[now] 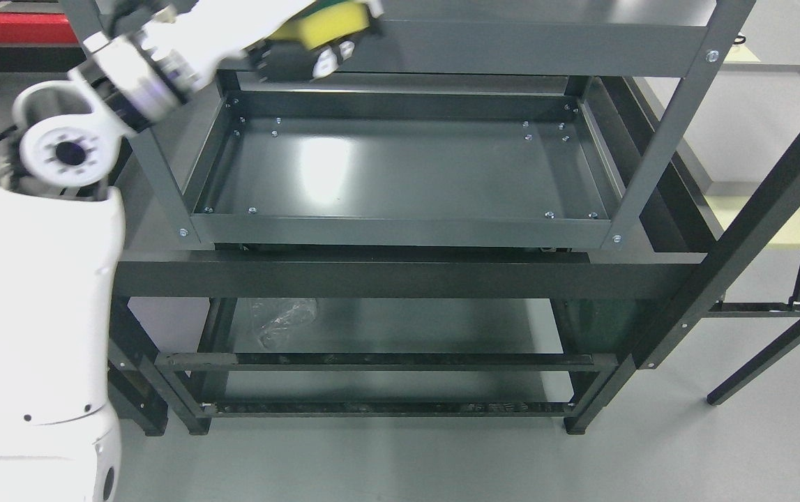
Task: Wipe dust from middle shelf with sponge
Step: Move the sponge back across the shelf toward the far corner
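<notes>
My left arm rises from the lower left and reaches to the top of the picture. Its hand (316, 45) is shut on a yellow and green sponge (323, 22), held high at the front edge of the upper shelf (532, 42). Below the hand lies the dark grey middle shelf (406, 167), a shallow metal tray with a glossy floor and nothing on it. The sponge is above this tray's back left part and does not touch it. My right arm is not in view.
Grey uprights (678, 111) frame the rack at the corners. A black crossbar (400, 275) runs under the tray's front. A crumpled clear plastic bag (281, 321) lies on the lowest level. A black slanted frame leg (755, 230) stands at the right over the grey floor.
</notes>
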Robot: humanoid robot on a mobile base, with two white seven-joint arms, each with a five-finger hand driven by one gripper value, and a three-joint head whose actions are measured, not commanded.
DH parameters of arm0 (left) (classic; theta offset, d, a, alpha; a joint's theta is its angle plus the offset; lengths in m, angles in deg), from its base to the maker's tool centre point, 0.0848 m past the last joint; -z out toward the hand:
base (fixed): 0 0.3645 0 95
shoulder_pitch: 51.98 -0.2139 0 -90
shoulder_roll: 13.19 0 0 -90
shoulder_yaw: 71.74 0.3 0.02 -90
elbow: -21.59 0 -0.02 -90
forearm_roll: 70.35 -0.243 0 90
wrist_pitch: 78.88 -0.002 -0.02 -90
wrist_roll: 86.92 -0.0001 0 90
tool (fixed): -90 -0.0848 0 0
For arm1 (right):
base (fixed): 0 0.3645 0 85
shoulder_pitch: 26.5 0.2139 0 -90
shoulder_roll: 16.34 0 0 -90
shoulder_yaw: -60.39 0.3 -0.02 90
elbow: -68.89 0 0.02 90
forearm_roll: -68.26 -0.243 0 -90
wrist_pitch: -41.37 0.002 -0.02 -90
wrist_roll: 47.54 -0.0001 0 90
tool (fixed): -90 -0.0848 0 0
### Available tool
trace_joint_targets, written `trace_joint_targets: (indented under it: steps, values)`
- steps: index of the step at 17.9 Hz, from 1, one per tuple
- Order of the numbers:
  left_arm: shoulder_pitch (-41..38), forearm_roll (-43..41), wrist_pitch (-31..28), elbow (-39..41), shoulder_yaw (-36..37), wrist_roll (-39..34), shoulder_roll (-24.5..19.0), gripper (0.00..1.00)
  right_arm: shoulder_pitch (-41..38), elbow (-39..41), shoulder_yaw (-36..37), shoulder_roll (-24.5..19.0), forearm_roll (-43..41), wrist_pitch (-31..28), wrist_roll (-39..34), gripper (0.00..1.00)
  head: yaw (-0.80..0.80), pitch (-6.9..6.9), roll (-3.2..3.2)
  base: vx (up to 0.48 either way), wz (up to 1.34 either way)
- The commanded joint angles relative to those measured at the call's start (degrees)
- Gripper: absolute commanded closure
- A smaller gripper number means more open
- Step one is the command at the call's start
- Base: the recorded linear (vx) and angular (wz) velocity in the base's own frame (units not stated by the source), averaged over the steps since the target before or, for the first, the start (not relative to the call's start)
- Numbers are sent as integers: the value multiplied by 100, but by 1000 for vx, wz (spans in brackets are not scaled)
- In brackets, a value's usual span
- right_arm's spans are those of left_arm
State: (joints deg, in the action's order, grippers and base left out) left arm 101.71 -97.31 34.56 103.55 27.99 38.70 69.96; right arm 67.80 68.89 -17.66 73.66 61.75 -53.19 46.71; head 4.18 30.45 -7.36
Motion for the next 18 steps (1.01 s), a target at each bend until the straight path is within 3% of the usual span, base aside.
trace_joint_targets:
  steps: [1, 6, 11, 14, 18]
  values:
    - [1354, 699, -506, -979, 2988, -1141, 585, 100, 1, 100, 1, 100, 0, 17, -3, 0, 0, 0, 0, 0, 0]
    - [1752, 1518, -1104, -1147, 4562, -1750, 585, 100, 1, 100, 1, 100, 0, 17, -3, 0, 0, 0, 0, 0, 0]
    - [1752, 1361, -1139, -1524, 5100, -1707, 585, 100, 1, 100, 1, 100, 0, 17, -3, 0, 0, 0, 0, 0, 0]
    - [1699, 1036, -1149, -1719, 4768, -1672, 585, 100, 1, 100, 1, 100, 0, 17, -3, 0, 0, 0, 0, 0, 0]
    - [1077, 52, -851, -1623, 3224, -1110, 585, 100, 1, 100, 1, 100, 0, 17, -3, 0, 0, 0, 0, 0, 0]
